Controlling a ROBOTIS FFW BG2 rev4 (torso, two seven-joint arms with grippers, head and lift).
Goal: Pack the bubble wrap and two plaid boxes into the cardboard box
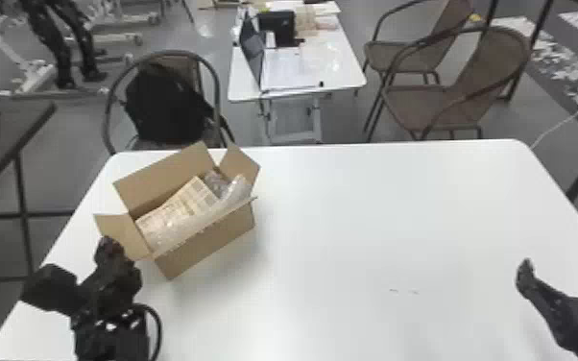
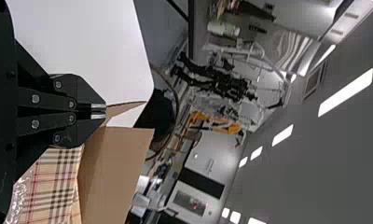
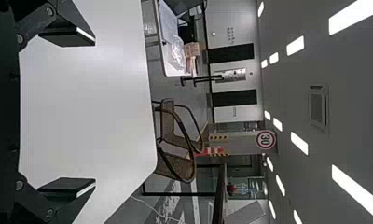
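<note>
Brown cardboard box (image 1: 211,247) is sitting open at centre left of the frame, holding a beige plaid box (image 1: 182,204) and clear bubble wrap (image 1: 170,233).

At lower left, the black left gripper (image 1: 110,242) is pressing its fingers together beside the tan side flap (image 1: 121,231), whether touching it I can't tell; at lower right, the black right gripper (image 1: 563,273) is spreading its fingers over the white table (image 1: 374,216), holding nothing. I can't tell whether a second plaid box is lying inside. The wrap is bulging near the rim, so it could be propping the flaps up if they get folded now. A careless inward swing on the left could be creasing that flap, or shoving the carton towards the table's far edge.
</note>
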